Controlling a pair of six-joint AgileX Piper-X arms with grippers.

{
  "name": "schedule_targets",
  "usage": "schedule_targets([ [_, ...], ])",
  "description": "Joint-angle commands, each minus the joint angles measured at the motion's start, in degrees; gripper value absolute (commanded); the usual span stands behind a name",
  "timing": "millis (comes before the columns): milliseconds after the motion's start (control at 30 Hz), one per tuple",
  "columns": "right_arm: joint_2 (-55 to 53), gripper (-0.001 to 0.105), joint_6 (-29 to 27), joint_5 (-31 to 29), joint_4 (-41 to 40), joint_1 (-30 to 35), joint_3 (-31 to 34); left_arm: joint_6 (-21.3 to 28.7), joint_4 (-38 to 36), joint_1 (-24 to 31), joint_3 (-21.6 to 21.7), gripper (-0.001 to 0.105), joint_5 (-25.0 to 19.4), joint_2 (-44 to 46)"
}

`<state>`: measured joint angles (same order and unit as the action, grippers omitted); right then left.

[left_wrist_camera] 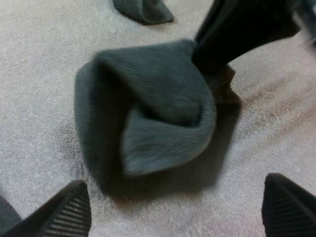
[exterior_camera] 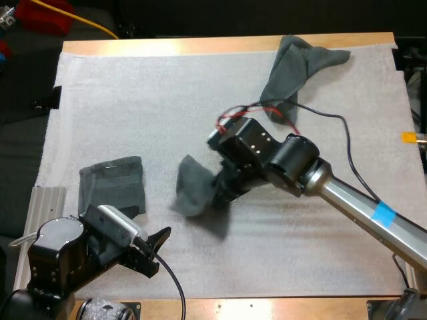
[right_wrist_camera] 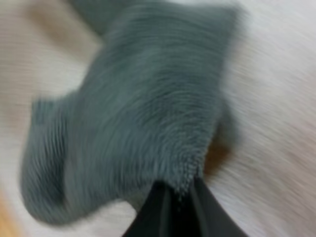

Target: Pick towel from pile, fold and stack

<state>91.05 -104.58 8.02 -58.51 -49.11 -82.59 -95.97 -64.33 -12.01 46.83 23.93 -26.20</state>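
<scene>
A dark grey-green towel (exterior_camera: 195, 189) hangs crumpled over the middle of the mat, held by my right gripper (exterior_camera: 223, 188), whose fingers are shut on its edge. In the right wrist view the towel (right_wrist_camera: 143, 113) spreads away from the pinching fingertips (right_wrist_camera: 160, 210). My left gripper (exterior_camera: 155, 249) is open near the mat's front left, its two fingers apart and clear of cloth. The left wrist view looks at the hanging towel (left_wrist_camera: 153, 118) with the right gripper at its far edge. A folded towel (exterior_camera: 112, 187) lies flat at the left. A crumpled towel (exterior_camera: 293, 70) lies at the far right.
The white mat (exterior_camera: 167, 100) covers most of the wooden table (exterior_camera: 173, 45). A ribbed metal plate (exterior_camera: 41, 207) lies at the table's left front edge. The crumpled towel's near end (left_wrist_camera: 143, 10) lies beyond the hanging one.
</scene>
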Motion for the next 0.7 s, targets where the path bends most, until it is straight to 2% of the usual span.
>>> schedule_targets([
  [0,-0.4,0.0,-0.6,-2.7,-0.5,1.5,1.4,-0.6,0.1,-0.3,0.4,0.069,0.3,0.0],
  [100,-0.4,0.0,0.4,-5.9,-0.7,5.2,3.9,-0.6,0.1,-0.3,0.4,0.069,0.3,0.0],
  [267,-0.3,0.0,0.9,-11.7,-0.4,11.1,4.1,-0.6,0.1,-0.3,0.4,0.069,0.3,0.0],
  [467,1.6,0.0,1.2,-12.3,-0.4,17.2,4.1,-0.6,0.3,-0.3,0.4,0.069,0.3,0.0],
  [667,2.7,0.0,0.9,-13.7,0.2,19.1,4.1,-0.6,0.3,-0.3,0.4,0.069,0.3,0.0],
])
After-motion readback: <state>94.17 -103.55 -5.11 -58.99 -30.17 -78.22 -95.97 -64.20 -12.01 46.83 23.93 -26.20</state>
